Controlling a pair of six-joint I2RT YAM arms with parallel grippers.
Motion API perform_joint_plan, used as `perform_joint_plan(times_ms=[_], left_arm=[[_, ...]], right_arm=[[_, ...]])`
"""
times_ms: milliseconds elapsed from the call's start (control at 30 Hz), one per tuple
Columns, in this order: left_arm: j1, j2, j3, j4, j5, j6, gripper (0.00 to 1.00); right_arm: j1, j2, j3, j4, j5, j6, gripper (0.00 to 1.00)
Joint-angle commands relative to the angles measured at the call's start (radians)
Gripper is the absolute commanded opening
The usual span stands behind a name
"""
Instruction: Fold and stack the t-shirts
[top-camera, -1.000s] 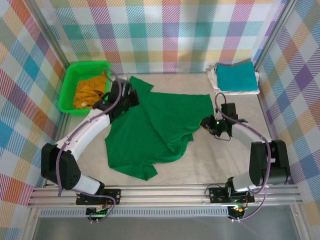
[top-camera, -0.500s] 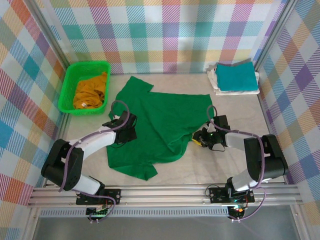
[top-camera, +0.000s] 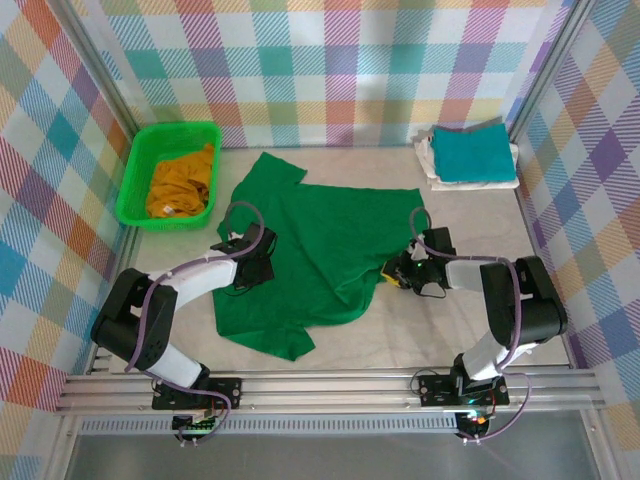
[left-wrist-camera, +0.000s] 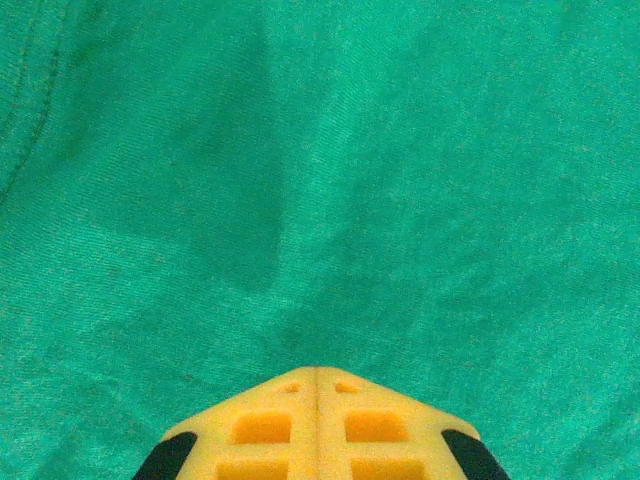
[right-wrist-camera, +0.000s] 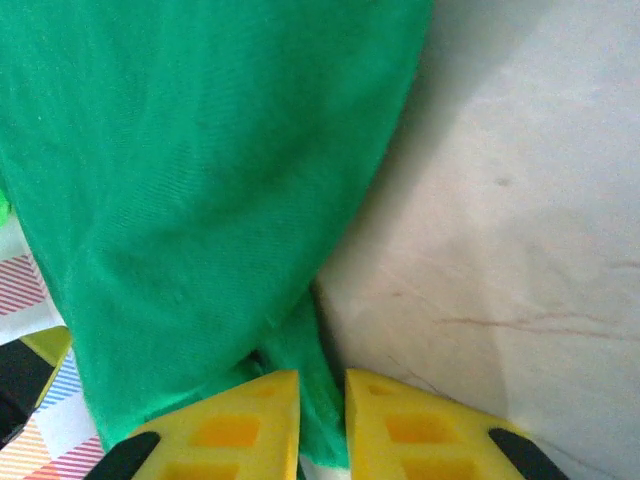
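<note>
A dark green t-shirt (top-camera: 330, 240) lies spread and partly folded over itself on the table's middle. My left gripper (top-camera: 260, 264) rests on its left side, shut, its yellow tips (left-wrist-camera: 317, 372) pressed together against the green cloth (left-wrist-camera: 350, 180). My right gripper (top-camera: 392, 275) sits at the shirt's right lower edge. A fold of the green cloth (right-wrist-camera: 200, 180) runs between its fingertips (right-wrist-camera: 322, 385), and the jaws are closing on it. A mustard yellow t-shirt (top-camera: 180, 182) lies crumpled in the basket. A folded teal t-shirt (top-camera: 470, 152) sits on a folded white one (top-camera: 428, 160) at the back right.
The bright green plastic basket (top-camera: 135, 160) stands at the back left. Checked walls enclose the table on three sides. Bare tabletop (right-wrist-camera: 520, 200) lies right of the green shirt and along the front rail (top-camera: 320, 385).
My left arm drew back from the shirt's far left sleeve to its left middle. My right gripper slid left to the shirt's right edge and narrowed onto the cloth.
</note>
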Motion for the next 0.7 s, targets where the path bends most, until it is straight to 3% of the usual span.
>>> perform_joint_plan(times_ms=[0,233,667], left_arm=[[-0.004,0.019,0.017,0.001,-0.030,-0.011,0.00],[-0.004,0.002,0.023,-0.008,-0.055,-0.013,0.00],[0.025,-0.044,0.005,-0.064,-0.118,-0.018,0.00]], right_arm=[[0.035,0.038,0.022,0.014,0.032,0.002,0.16],[0.039,-0.057,0.028,-0.098,0.091,0.004,0.00],[0.016,-0.455,0.077,-0.748,0.292,0.015,0.00]])
